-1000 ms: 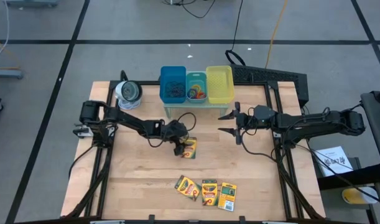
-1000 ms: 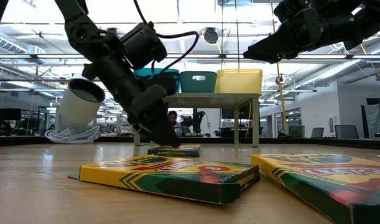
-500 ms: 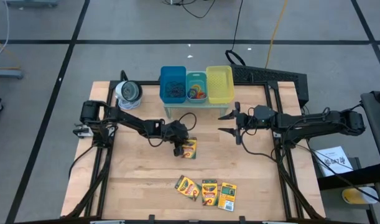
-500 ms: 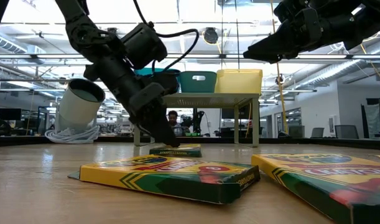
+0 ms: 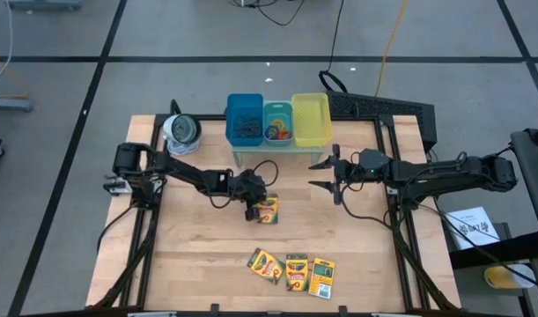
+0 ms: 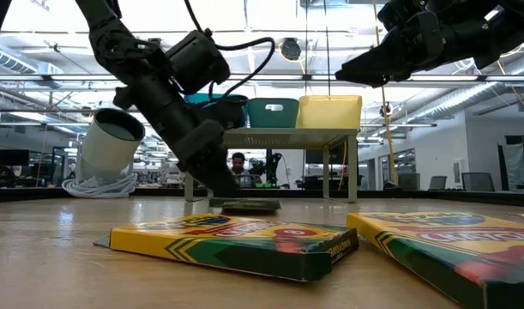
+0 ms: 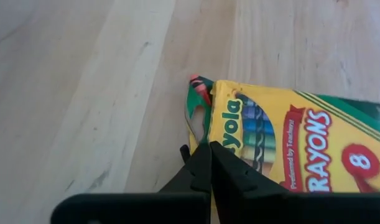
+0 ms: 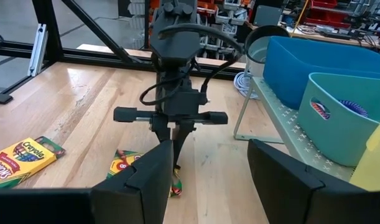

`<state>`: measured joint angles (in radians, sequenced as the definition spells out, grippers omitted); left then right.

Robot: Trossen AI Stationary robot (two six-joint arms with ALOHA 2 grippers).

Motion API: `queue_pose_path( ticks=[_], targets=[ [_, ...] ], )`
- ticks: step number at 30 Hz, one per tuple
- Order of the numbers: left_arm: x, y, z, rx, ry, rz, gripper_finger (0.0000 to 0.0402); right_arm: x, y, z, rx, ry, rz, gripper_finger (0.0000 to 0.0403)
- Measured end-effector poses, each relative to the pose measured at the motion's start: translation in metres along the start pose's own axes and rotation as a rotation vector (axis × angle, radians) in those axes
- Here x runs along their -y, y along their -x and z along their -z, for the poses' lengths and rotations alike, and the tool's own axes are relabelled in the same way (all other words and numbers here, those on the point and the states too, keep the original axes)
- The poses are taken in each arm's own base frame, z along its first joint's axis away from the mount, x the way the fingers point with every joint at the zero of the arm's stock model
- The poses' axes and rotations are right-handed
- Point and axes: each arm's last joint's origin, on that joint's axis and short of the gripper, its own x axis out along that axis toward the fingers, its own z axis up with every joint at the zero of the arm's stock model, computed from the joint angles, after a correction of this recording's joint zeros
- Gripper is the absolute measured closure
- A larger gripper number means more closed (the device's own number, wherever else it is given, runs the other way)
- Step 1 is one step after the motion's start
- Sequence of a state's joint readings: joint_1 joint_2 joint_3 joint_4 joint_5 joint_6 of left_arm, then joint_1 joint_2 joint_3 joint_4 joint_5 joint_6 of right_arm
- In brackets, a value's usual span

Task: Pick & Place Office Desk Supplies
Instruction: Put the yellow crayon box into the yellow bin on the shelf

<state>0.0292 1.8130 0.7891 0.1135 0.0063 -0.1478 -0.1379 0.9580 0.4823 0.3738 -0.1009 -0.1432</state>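
Observation:
One yellow-and-green crayon box (image 5: pixel 269 211) is mid-table, seen close in the left wrist view as the box (image 7: pixel 289 143). My left gripper (image 5: pixel 254 212) slants down onto its left short end, shut; in the low view it is the gripper (image 6: pixel 224 196) at the box (image 6: pixel 249 204). Three more crayon boxes (image 5: pixel 295 271) lie flat near the front edge. Coloured ring bands (image 5: pixel 278 133) sit in the teal bin (image 5: pixel 278 113). My right gripper (image 5: pixel 326 176) hovers open and level above the table, right of centre, touching nothing. My left gripper is shut at the box's short end (image 7: pixel 216 134), beside the open green flap (image 7: pixel 196 106). The fingers slant down from the table's left side and meet on the end's thin edge. The box is slightly off the table.
A blue bin (image 5: pixel 245 119), the teal bin and a yellow bin (image 5: pixel 311 119) stand on a small rack at the far edge. A silvery-white roll (image 5: pixel 180 130) stands at the far left. Bare wood lies between the held box and the three front boxes.
My left gripper has shut at the box's end and risen slightly. In the low view the box now shows thinner and darker than before, its yellow top face less in sight. My right arm has kept still.

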Motion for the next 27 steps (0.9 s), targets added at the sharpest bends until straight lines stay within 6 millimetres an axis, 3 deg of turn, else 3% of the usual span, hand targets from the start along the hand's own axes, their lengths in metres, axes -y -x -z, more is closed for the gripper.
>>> queue_pose_path(
  ticks=[12,17,27],
  targets=[
    [0.01,0.034,-0.019,0.12,-0.039,-0.044,0.0401,0.0,0.0,0.0,0.002,0.0,0.001,0.0206],
    [0.013,0.035,-0.016,0.096,-0.001,-0.038,0.0397,0.0,0.0,0.0,0.001,-0.054,-0.004,0.0206],
    [0.009,0.026,-0.006,0.007,0.053,-0.076,0.0346,0.0,-0.007,0.006,-0.033,-0.074,-0.011,0.0206]
  ],
)
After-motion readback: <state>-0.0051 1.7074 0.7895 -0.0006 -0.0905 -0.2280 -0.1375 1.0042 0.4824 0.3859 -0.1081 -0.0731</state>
